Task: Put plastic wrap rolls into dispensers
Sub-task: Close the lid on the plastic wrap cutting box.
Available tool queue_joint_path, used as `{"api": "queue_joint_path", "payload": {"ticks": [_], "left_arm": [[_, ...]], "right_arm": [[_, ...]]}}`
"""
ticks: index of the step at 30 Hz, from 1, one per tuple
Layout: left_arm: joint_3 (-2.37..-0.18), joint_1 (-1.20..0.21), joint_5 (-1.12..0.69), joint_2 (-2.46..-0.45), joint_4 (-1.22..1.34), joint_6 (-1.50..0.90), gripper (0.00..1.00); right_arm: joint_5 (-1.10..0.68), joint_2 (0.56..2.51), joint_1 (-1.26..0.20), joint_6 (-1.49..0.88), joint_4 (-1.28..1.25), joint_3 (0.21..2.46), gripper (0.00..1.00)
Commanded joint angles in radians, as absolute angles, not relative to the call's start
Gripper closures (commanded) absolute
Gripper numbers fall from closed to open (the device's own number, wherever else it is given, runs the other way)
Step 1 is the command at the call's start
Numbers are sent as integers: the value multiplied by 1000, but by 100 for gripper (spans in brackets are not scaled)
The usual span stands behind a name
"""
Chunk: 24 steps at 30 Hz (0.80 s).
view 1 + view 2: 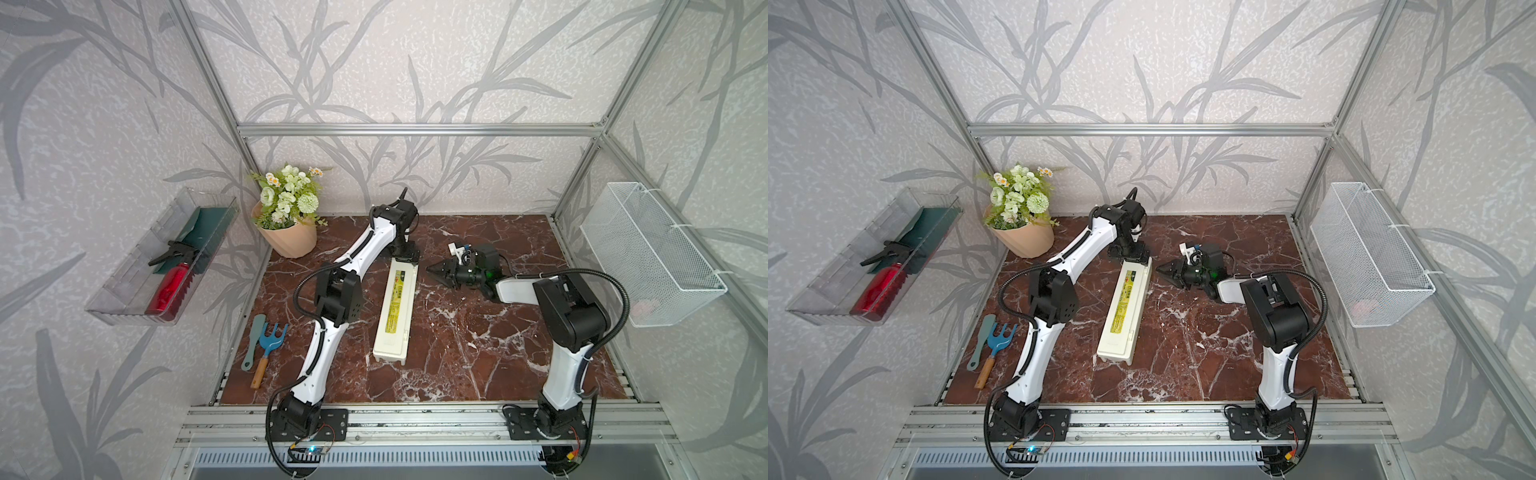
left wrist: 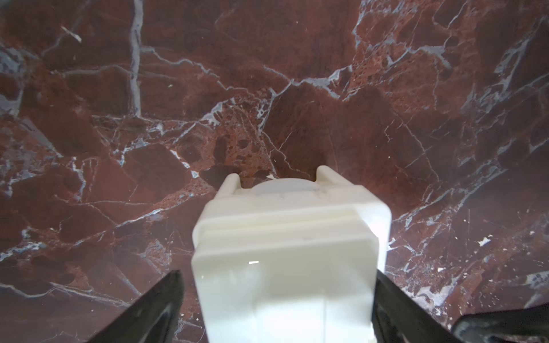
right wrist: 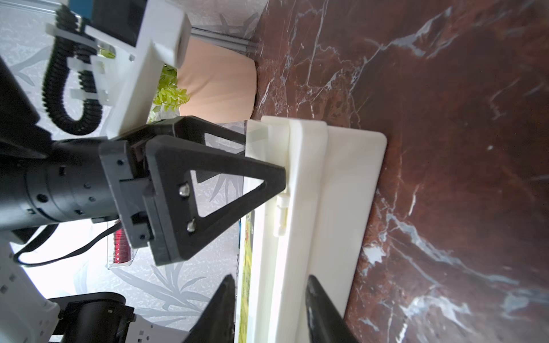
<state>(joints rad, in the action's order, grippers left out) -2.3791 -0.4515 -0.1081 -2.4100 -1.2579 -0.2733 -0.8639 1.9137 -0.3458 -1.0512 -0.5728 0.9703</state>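
Note:
The dispenser [image 1: 395,307] [image 1: 1123,316] is a long cream-white box with a yellow-green label strip, lying lengthwise mid-table with its lid down. My left gripper [image 1: 405,253] [image 1: 1129,251] stands over the box's far end. In the left wrist view the box end [image 2: 285,267] fills the space between the black fingers, and a gap shows on one side; the left gripper [image 2: 279,276] is open. My right gripper [image 1: 432,270] [image 3: 270,280] points at the box's right side near that end, jaws apart, just off it. The plastic wrap roll is hidden.
A flower pot [image 1: 286,237] stands at the back left. Small garden tools [image 1: 266,345] lie at the table's left edge. A clear bin [image 1: 166,266] with a red bottle hangs on the left wall. A white wire basket [image 1: 652,253] hangs on the right wall.

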Motion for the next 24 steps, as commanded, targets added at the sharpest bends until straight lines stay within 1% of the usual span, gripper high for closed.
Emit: {"api": "queue_joint_path", "payload": {"ticks": [1, 5, 9, 12, 16, 18, 21, 24], "left_arm": [[-2359, -437, -123, -2301, -1339, -274, 4], [-2178, -416, -152, -2167, -1257, -280, 3], [-1952, -383, -223, -2008, -1141, -320, 3], [-1716, -356, -271, -1875, -1016, -372, 3], [-1457, -330, -307, -1726, -893, -426, 3], [-1338, -320, -303, -1643, -833, -462, 3], [-1193, -293, -338, -1558, -765, -516, 3], [-1075, -285, -322, -1484, -727, -563, 3]], "right_arm": [[-825, 1833, -370, -945, -381, 963, 38], [-697, 1713, -426, -777, -64, 1019, 21], [-540, 1625, -508, -681, 211, 1110, 15], [-374, 1601, -586, -645, 428, 1211, 12], [-270, 1582, -665, -671, 504, 1254, 10], [-182, 1588, -709, -694, 571, 1292, 9], [-63, 1606, -779, -734, 652, 1345, 9], [13, 1627, -835, -776, 674, 1377, 9]]}}
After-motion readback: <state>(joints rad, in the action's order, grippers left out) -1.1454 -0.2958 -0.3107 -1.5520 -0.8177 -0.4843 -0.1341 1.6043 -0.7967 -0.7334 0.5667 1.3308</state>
